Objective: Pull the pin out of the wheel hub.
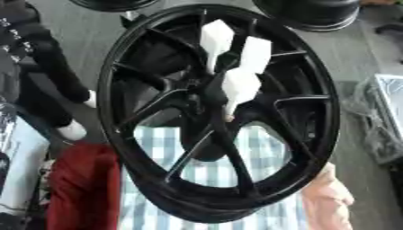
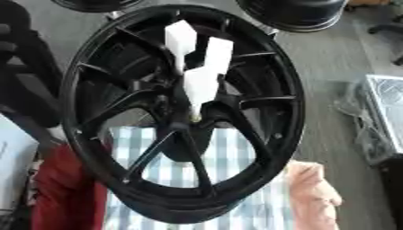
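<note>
A large black spoked wheel (image 1: pixel 126 134) stands tilted in the middle of both eye views, its hub (image 1: pixel 206 99) near the centre. Three white block-headed pins stand in the hub. Their narrow stems go down into the hub around its centre. The black behind the pins is the wheel's hub and spokes. My hands show in neither view.
A blue-and-white checked cloth (image 1: pixel 260 152) lies under the wheel, with a red cloth (image 1: pixel 82 184) to its left and a pink one (image 1: pixel 327 197) to its right. Other black wheels (image 1: pixel 315 13) sit at the top. A plastic-wrapped box (image 1: pixel 386 112) is at the right, dark-clothed legs (image 1: pixel 43 67) at the left.
</note>
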### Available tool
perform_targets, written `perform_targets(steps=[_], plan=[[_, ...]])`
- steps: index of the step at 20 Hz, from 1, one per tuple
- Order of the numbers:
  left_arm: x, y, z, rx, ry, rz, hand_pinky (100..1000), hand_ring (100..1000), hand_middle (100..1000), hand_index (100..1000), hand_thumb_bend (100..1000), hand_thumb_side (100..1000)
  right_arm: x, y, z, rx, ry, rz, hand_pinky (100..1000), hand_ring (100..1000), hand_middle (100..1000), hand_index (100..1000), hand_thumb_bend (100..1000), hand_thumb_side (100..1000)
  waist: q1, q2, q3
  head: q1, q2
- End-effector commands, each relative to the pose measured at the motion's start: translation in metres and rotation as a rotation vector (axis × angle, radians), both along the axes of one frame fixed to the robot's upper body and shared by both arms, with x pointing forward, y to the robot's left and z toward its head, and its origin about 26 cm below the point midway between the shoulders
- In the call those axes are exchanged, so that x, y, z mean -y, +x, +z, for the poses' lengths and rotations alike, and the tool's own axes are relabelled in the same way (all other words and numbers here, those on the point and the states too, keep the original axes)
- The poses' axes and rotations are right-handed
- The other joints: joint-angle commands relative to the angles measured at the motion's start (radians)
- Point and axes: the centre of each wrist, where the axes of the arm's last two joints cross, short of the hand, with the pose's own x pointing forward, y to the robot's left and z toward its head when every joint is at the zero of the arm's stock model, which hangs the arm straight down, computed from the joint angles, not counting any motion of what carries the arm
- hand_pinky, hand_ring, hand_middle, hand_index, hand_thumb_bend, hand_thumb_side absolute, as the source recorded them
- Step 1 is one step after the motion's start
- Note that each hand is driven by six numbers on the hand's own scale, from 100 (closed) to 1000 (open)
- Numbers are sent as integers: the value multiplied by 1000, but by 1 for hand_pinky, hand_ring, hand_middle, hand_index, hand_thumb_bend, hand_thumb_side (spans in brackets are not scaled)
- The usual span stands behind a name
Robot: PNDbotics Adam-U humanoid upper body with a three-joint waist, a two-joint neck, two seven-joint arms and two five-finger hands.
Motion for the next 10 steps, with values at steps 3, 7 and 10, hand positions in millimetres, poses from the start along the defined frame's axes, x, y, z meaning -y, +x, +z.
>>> perform_targets(steps=[3, 7, 10], plan=[[-8, -2, 10, 23, 37, 24, 574, 686, 694, 762, 200, 790, -15, -28, 11, 15, -72, 46, 835, 813, 802, 879, 100, 198, 2, -24, -6, 12, 6], [-9, -2, 11, 25, 38, 27, 575, 685, 694, 761, 200, 789, -22, -43, 10, -21, -111, 35, 834, 815, 805, 884, 100, 198, 1, -24, -7, 17, 6], [-9, -3, 11, 25, 39, 27, 575, 685, 694, 761, 200, 789, -26, -50, 9, -39, -128, 26, 834, 815, 808, 888, 100, 199, -1, -24, -7, 20, 6]])
